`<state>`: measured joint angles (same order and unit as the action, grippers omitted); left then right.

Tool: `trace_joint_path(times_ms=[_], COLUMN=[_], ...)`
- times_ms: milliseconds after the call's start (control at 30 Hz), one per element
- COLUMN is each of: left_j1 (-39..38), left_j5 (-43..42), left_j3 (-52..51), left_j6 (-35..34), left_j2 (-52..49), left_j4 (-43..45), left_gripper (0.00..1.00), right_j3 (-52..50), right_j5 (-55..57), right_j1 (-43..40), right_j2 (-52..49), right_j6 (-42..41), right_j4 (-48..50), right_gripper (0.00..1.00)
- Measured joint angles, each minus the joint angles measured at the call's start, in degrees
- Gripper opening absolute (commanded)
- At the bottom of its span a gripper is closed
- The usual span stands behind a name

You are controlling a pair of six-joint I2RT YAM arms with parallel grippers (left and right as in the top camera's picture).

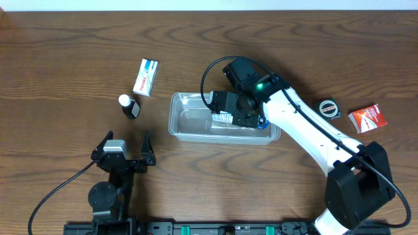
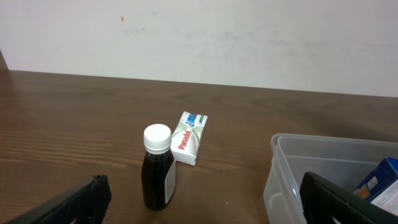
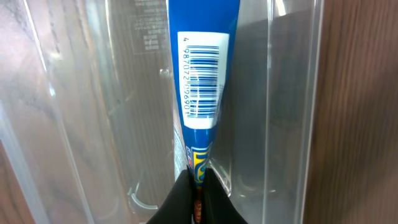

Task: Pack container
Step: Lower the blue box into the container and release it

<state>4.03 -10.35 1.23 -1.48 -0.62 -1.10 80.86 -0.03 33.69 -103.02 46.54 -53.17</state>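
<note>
One blue carton [image 3: 199, 81] is pinched in your right pincer [image 3: 198, 194] inside the clear container [image 1: 172, 119]; lay it flat at the end nearer the bench's right edge, then let go.

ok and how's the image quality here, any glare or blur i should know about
Right wrist view: barcode on the blue pack is sharp, the right gripper pinching it is dark and soft, and the clear container walls carry pale reflections. Left wrist view: white-capped bottle and Panadol box crisp, left gripper blurred. Overhead view: even light, soft shadows.
</note>
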Motion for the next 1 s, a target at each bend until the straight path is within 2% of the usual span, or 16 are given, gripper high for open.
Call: trace_joint_path(times_ms=[33, 100, 133, 233, 367, 700, 1000], left_j1=[0.0, 0.0, 0.0, 0.0, 0.0, 0.0, 0.0], left_j5=[0.0, 0.0, 0.0, 0.0, 0.0, 0.0, 0.0], left_j3=[0.0, 0.0, 0.0, 0.0, 0.0, 0.0, 0.0], left_j6=[0.0, 0.0, 0.0, 0.0, 0.0, 0.0, 0.0], left_j2=[0.0, 0.0, 0.0, 0.0, 0.0, 0.0, 0.0], left_j4=[0.0, 0.0, 0.0, 0.0, 0.0, 0.0, 0.0], left_gripper=[0.98, 0.98, 0.98, 0.98, 0.98, 0.98, 0.98], right_j3=[0.0, 0.0, 0.0, 0.0, 0.0, 0.59, 10.32], right_j5=[-0.02, 0.02, 0.04, 0.0, -0.11, -0.31, -3.87], right_j1=[0.11, 0.48, 0.83, 1.86, 3.41, 4.04, 4.04], right_j2=[0.0, 0.0, 0.0, 0.0, 0.0, 0.0, 0.0], right_j6=[-0.24, -0.81, -1.4, -2.08, -2.86, -3.69, -15.19], right_j4=[-0.15, -0.55, -0.92, -1.6, -1.88, -2.99, -4.85], right_gripper=[0.04, 0.13, 0.24, 0.4, 0.52, 0.54, 0.7])
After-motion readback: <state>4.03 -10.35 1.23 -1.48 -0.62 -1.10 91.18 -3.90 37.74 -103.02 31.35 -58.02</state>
